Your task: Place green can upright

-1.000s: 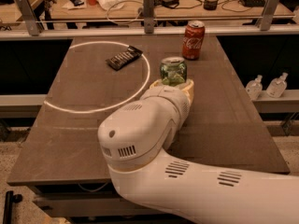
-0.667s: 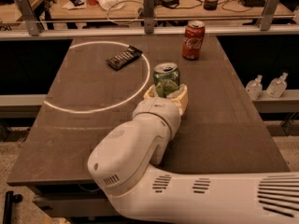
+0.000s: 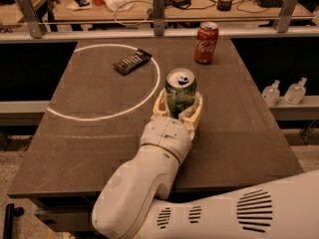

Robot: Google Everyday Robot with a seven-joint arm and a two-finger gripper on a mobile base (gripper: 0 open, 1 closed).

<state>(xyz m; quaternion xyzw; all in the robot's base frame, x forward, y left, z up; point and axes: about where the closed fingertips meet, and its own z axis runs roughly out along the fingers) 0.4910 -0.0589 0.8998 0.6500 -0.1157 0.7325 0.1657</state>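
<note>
The green can (image 3: 180,89) stands upright near the middle of the dark table (image 3: 239,133), silver pull-tab top facing up. My gripper (image 3: 178,106) is at the can, with one cream finger on each side of its lower body, shut on the can. My white arm (image 3: 149,178) reaches in from the lower right and hides the can's base, so I cannot see whether it rests on the table.
A red cola can (image 3: 206,43) stands upright at the table's far edge. A dark snack bar (image 3: 132,61) lies inside a white circle (image 3: 102,83) marked on the left half. Two small clear bottles (image 3: 284,91) sit on a ledge right of the table.
My arm has swung lower and to the left in the view. The can in my gripper has shifted slightly left and has tipped toward the camera to about upright.
</note>
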